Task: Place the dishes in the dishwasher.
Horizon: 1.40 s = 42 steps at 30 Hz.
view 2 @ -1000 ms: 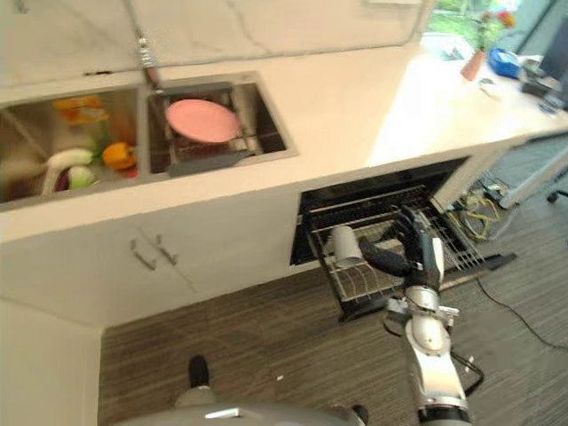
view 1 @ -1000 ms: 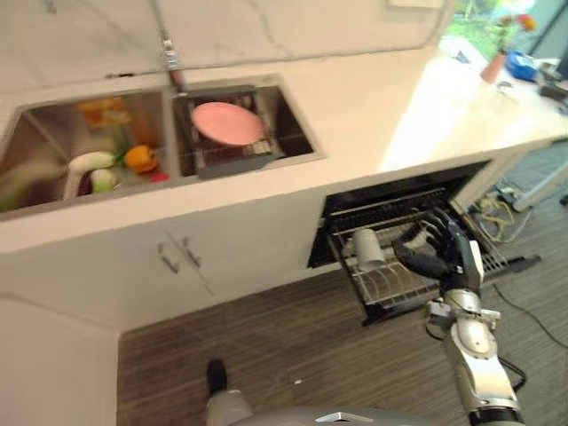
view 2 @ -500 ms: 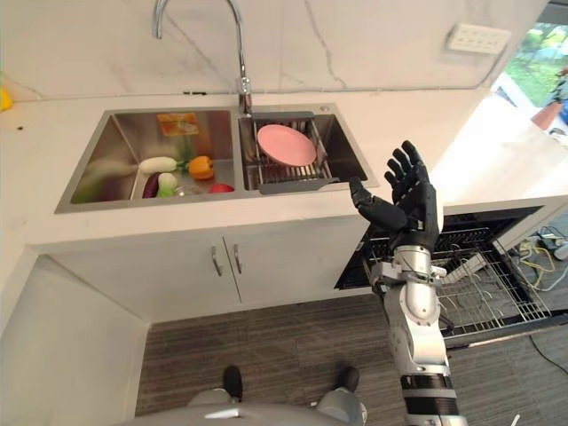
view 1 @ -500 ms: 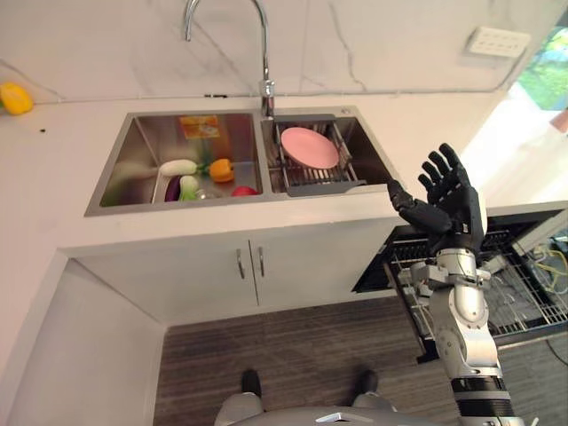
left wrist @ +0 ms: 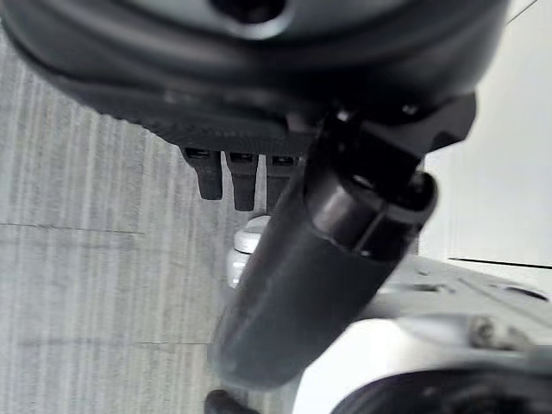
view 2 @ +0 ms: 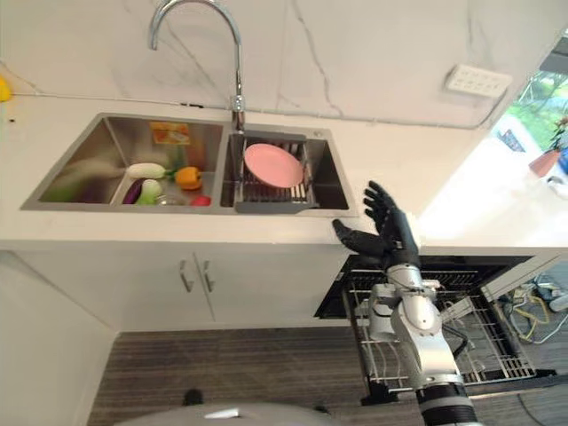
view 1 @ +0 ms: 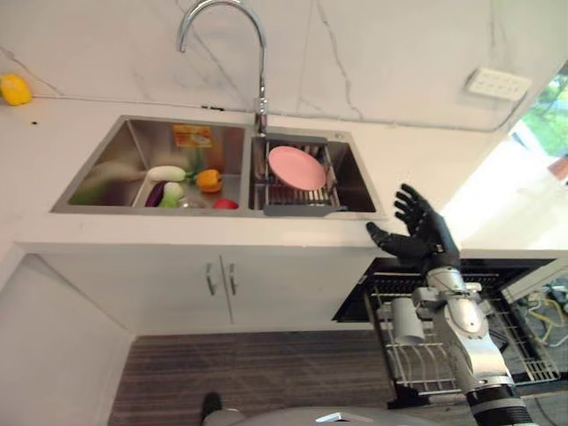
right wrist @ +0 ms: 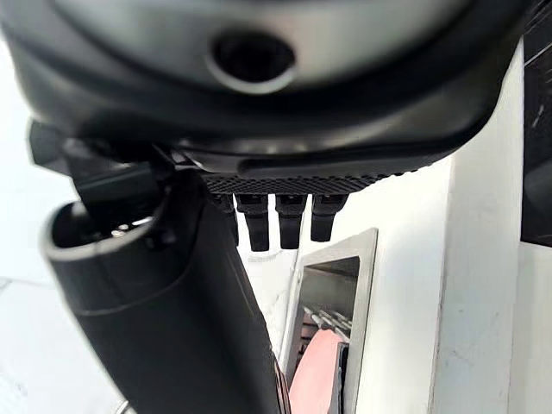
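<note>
Resting tilted in the sink rack [view 1: 297,188], a round pink plate [view 1: 296,167]; right hand [view 1: 424,238] fingers spread, empty.

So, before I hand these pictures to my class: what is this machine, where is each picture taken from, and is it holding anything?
It is a humanoid robot in a kitchen, tasked with loading a dishwasher. The two wide pictures come from the two eyes of a camera on its head, looking down. The two close pictures come from cameras on its wrists, looking along each hand.

The right hand is raised over the counter edge, fingers spread, holding nothing. The left hand hangs over the floor, fingers straight, also holding nothing.

A pink plate lies on a rack in the right sink basin. The left basin holds vegetables. Below the right hand, the dishwasher rack is pulled out, with a white cup in it. A yellow object sits far left on the counter.
</note>
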Tool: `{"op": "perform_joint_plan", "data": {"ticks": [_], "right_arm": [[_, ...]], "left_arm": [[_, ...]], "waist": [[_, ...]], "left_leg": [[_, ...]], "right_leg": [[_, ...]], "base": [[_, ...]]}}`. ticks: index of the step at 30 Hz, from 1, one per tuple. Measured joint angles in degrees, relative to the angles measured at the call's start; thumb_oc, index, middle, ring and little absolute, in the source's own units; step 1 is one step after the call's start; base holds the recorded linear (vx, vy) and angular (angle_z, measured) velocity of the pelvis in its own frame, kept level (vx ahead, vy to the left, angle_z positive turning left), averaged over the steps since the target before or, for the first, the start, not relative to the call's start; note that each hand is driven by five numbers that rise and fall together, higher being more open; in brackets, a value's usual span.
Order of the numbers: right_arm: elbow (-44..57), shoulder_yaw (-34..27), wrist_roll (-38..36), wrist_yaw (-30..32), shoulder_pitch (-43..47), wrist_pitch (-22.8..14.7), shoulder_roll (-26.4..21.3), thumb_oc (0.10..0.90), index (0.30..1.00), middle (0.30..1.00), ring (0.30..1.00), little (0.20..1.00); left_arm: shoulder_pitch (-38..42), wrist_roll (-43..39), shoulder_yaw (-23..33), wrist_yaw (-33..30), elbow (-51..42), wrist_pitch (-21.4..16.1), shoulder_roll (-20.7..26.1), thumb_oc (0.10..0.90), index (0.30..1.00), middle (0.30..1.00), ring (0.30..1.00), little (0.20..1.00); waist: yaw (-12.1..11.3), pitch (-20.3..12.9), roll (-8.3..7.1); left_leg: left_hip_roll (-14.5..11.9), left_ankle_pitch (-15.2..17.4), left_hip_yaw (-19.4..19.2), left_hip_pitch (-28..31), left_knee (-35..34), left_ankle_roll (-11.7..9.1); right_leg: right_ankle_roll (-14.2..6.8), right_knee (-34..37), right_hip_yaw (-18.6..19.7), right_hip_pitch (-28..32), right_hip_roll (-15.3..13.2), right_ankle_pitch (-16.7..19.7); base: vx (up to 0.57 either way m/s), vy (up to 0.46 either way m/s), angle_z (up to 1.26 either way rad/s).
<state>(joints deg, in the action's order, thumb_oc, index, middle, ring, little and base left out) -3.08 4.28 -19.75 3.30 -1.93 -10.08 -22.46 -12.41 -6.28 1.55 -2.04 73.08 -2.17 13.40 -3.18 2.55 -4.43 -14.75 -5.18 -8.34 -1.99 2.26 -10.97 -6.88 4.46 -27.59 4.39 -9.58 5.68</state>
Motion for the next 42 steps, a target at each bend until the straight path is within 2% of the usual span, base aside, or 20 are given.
{"op": "perform_joint_plan", "data": {"ticks": [2,5,7,9,10,12,13,14,19,20,21,22,25,27,29,31,32,34,36,42], "right_arm": [[0.1,0.3,0.3,-0.6,0.7,0.1,-1.4,0.8,0.9,0.9,0.9,0.9],[0.3,-0.4,1.7,0.2,1.4,-0.2,-3.6,0.8,0.9,0.9,0.9,0.9],[-1.7,-0.8,1.9,1.3,2.4,0.2,-3.6,0.8,0.9,0.9,0.9,0.9],[-1.4,-1.0,2.0,1.9,2.3,0.0,-3.4,0.8,0.9,0.9,0.9,0.9],[-1.4,-1.3,2.3,2.2,2.3,0.0,-2.3,0.8,0.9,0.9,0.9,0.9],[-1.2,-2.7,2.7,2.3,2.2,0.1,0.7,0.8,0.9,0.9,0.9,0.9],[-1.2,-3.0,2.8,2.3,2.1,0.3,2.6,0.8,0.9,0.9,0.9,0.9],[-1.2,-3.0,2.9,2.2,2.1,0.3,3.0,0.8,0.9,0.9,0.9,0.9],[-1.4,-3.3,4.4,2.4,2.2,1.4,4.0,0.8,0.9,0.9,0.9,0.9],[-1.5,-3.8,4.4,2.5,2.2,1.6,4.0,0.8,0.9,0.9,0.9,0.9],[-1.5,-4.1,4.4,2.3,2.1,1.6,4.0,0.8,0.9,0.9,0.9,0.9],[-1.5,-4.0,4.4,1.7,2.1,1.7,4.0,0.8,0.9,0.9,0.9,0.9],[0.1,-2.9,4.4,0.6,2.1,1.6,3.9,0.8,0.9,0.9,0.9,0.9],[0.4,-2.8,4.4,0.4,2.5,1.5,3.9,0.8,0.9,0.9,0.9,0.9],[0.3,-1.9,4.4,0.5,2.4,1.5,3.9,0.8,0.9,0.9,0.9,0.9],[0.3,-0.6,4.4,0.1,2.2,1.5,4.0,0.8,0.9,0.9,0.9,0.9],[0.3,0.3,4.5,-0.4,2.3,1.5,4.3,0.8,0.9,0.9,0.9,0.9],[-0.3,0.6,4.8,-0.7,2.4,2.1,3.4,0.8,0.9,0.9,0.9,0.9],[-0.1,1.5,5.1,-0.8,2.3,2.1,1.7,0.8,0.9,0.9,0.9,0.9],[0.2,1.8,7.7,-0.5,2.5,2.2,-0.8,0.8,0.9,0.9,0.9,0.9]], "left_arm": [[2.6,-2.2,2.0,-1.6,-1.4,-0.8,-1.0,0.8,0.9,0.9,0.9,0.9],[2.7,-2.6,0.9,-2.2,-0.9,-1.1,-4.4,0.8,0.9,0.9,0.9,0.9],[2.7,-2.4,-0.4,-2.6,-0.3,-1.1,-4.8,0.8,0.9,0.9,0.9,0.9],[1.2,-2.1,-0.4,-2.6,0.3,-0.6,-5.2,0.8,0.9,0.9,0.9,0.9],[1.1,-1.9,-0.1,-2.5,0.8,-0.3,-5.0,0.8,0.9,0.9,0.9,0.9],[0.8,-1.4,0.2,-2.0,1.4,-0.2,-2.7,0.8,0.9,0.9,0.9,0.9],[1.1,-0.4,0.2,-2.3,1.1,-0.2,-0.8,0.8,0.9,0.9,0.9,0.9],[1.7,0.0,0.2,-2.4,0.5,-0.2,0.2,0.8,0.9,0.9,0.9,0.9],[5.2,0.1,1.7,-2.5,0.5,-0.9,0.8,0.8,0.9,0.9,0.9,0.9],[5.2,0.1,1.6,-2.5,0.6,-1.0,0.8,0.8,0.9,0.9,0.9,0.9],[5.2,0.1,1.0,-2.6,0.8,-1.0,0.9,0.8,0.9,0.9,0.9,0.9],[5.3,0.1,0.2,-2.7,0.7,-1.1,1.1,0.8,0.9,0.9,0.9,0.9],[5.8,0.1,-1.1,-2.6,0.7,-0.9,1.4,0.8,0.9,0.9,0.9,0.9],[6.8,0.1,-1.8,-2.5,0.4,-1.0,0.4,0.8,0.9,0.9,0.9,0.9],[6.9,0.1,-2.4,-2.4,0.1,-1.5,0.0,0.8,0.9,0.9,0.9,0.9],[6.4,0.1,-2.6,-2.4,-0.2,-1.2,0.5,0.8,0.9,0.9,0.9,0.9],[5.7,0.1,-2.5,-2.3,-0.4,-1.0,1.6,0.8,0.9,0.9,0.9,0.9],[3.5,0.0,-2.5,-2.6,-1.3,-0.9,-0.5,0.8,0.9,0.9,0.9,0.9],[2.0,0.1,-2.8,-2.4,-2.3,-0.9,-1.0,0.8,0.9,0.9,0.9,0.9],[1.9,1.2,-2.4,-2.3,-2.2,-0.7,-0.4,0.8,0.9,0.9,0.9,0.9]], "waist": [[-2.4,1.3,0.19],[-2.5,1.8,4.47],[-2.9,2.2,5.25],[-2.6,2.4,5.14],[-2.3,2.9,3.97],[-1.6,4.4,0.51],[-0.8,4.4,-1.63],[-0.9,4.3,-2.42],[-1.4,6.1,1.02],[-0.9,6.2,1.32],[-0.5,6.7,2.35],[0.1,6.8,3.07],[0.5,6.7,2.95],[0.4,6.3,2.73],[0.3,6.2,2.51],[0.2,5.6,1.25],[-0.2,4.6,-1.29],[-0.9,3.1,0.27],[-0.9,1.6,1.3],[-0.2,0.2,2.2]], "left_leg": [[-0.9,0.5,5.7,-9.9,16.6,-0.8],[-1.4,2.2,4.7,-9.4,5.4,-1.6],[-2.8,0.5,1.4,-8.9,-3.5,-1.0],[-2.6,-1.6,1.0,-6.4,-5.3,0.3],[-0.8,-4.0,1.3,-5.4,-5.9,-0.1],[3.4,-5.1,0.5,-3.9,-6.0,2.2],[6.4,-4.5,-0.5,-3.4,-6.5,4.1],[7.3,-3.9,-1.0,-3.3,-6.2,4.8],[9.9,0.4,-2.6,0.0,-4.1,9.6],[10.6,1.0,-2.7,0.6,-3.9,10.5],[10.8,1.2,-2.9,1.4,-4.3,11.6],[10.6,1.3,-2.6,2.4,-5.0,12.6],[12.0,0.8,-1.8,3.3,-6.7,13.3],[13.9,0.9,-0.5,3.5,-7.2,13.5],[14.3,1.2,0.4,3.7,-7.4,12.8],[14.7,1.1,1.4,3.7,-7.4,11.7],[15.7,1.0,1.4,3.7,-7.4,10.8],[12.8,2.0,1.3,5.2,-7.6,8.2],[11.0,2.2,1.2,5.2,-7.6,7.2],[7.3,2.4,1.2,5.7,-7.8,5.2]], "right_leg": [[1.8,1.0,-1.2,0.7,0.2,0.1],[1.2,1.5,-2.6,1.7,0.4,-1.1],[0.5,1.4,-2.5,0.5,1.0,-1.0],[-0.1,1.4,-1.7,0.8,0.8,-0.6],[-1.0,1.4,-1.5,1.2,-0.8,-0.5],[-1.8,1.0,-1.5,2.6,-4.9,-0.4],[-1.9,-0.5,-1.2,2.0,-8.0,0.4],[-1.9,-2.5,-0.8,0.9,-9.4,1.6],[-0.4,-17.1,3.5,-4.2,-15.4,11.2],[-0.8,-19.5,4.4,-5.3,-16.6,13.5],[-3.4,-23.3,5.6,-7.5,-18.0,13.6],[-5.1,-26.6,6.0,-9.7,-16.7,5.9],[-6.0,-14.9,5.9,-8.4,-12.4,1.0],[-6.0,-7.7,5.3,-7.5,-11.8,1.2],[-5.9,-6.9,5.1,-7.2,-11.5,1.5],[-5.0,-4.9,5.2,-6.0,-9.8,2.3],[-3.4,-4.4,5.6,-5.2,-9.3,3.8],[-1.9,1.4,3.7,-1.1,-5.7,4.2],[-1.0,1.3,3.9,-1.4,-3.7,3.2],[0.3,1.3,3.9,-1.2,-0.1,2.1]], "base": [[0.13,0.117,0.15],[0.16,0.188,0.29],[0.02,0.266,0.01],[0.09,0.299,-0.28],[0.09,0.296,-0.25],[0.05,0.246,-0.07],[0.03,0.309,-0.02],[0.03,0.377,-0.06],[0.03,0.231,-0.07],[0.05,0.106,-0.1],[0.16,-0.003,-0.08],[0.16,-0.005,-0.04],[0.12,-0.085,0.18],[0.11,-0.112,0.46],[0.07,-0.072,0.42],[0.08,-0.057,0.3],[0.16,-0.101,0.0],[0.12,-0.075,-0.01],[0.07,-0.041,-0.08],[0.08,-0.054,-0.07]]}}
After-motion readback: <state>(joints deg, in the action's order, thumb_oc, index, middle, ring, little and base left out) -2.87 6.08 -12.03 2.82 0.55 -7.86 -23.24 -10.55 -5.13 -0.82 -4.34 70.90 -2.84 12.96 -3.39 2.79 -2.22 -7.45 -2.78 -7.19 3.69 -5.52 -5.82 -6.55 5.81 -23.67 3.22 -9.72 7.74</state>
